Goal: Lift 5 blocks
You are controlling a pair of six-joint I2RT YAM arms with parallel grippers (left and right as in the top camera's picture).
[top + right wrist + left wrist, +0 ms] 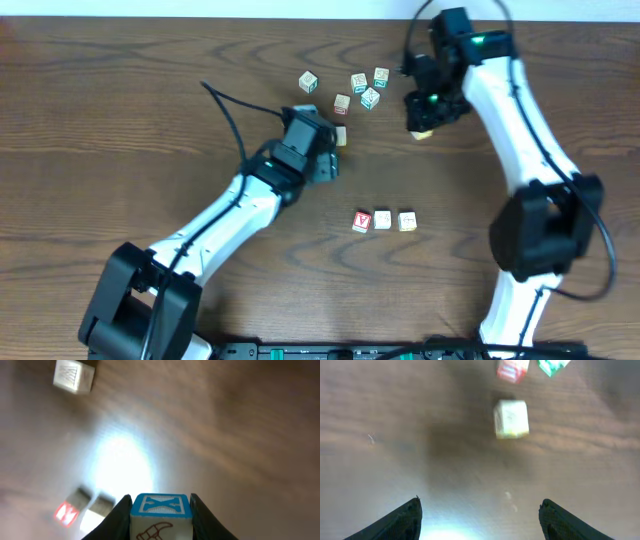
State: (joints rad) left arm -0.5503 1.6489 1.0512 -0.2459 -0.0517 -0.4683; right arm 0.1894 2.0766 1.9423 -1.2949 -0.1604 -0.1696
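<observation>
Three blocks lie in a row at mid-table: one with a red A face (361,221) and two cream ones (382,220) (407,221). My right gripper (422,122) hangs at the back right, shut on a pale block (161,517) with a blue X face and a hammer print. The row shows blurred at the lower left of the right wrist view, its red A block (66,512) outermost. My left gripper (480,507) is open with nothing between its fingers. A cream block (511,419) lies on the table ahead of it, apart from both fingertips; it also shows from overhead (340,135).
A loose group of other cubes sits at the back: one pale (308,82), one with pinkish print (342,103), and teal or green printed ones (370,97) (381,76) (358,81). A black cable (225,105) trails from the left arm.
</observation>
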